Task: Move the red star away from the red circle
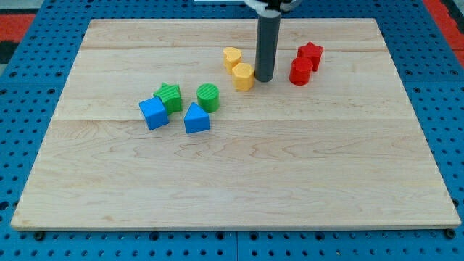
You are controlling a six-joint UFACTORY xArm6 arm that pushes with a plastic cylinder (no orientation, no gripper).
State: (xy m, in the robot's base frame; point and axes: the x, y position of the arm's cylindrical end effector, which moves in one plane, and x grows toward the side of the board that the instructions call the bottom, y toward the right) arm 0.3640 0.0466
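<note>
The red star (311,54) sits near the view's top right, touching the red circle (300,72) just below and left of it. My tip (264,77) stands on the board left of the red circle, with a small gap between them. It is right next to the yellow hexagon block (243,75), on that block's right side.
A yellow heart-like block (232,58) lies above the yellow hexagon. Left of centre are a green star (170,96), a green cylinder (208,97), a blue cube (153,113) and a blue triangle (196,119). The wooden board (239,181) lies on a blue pegboard.
</note>
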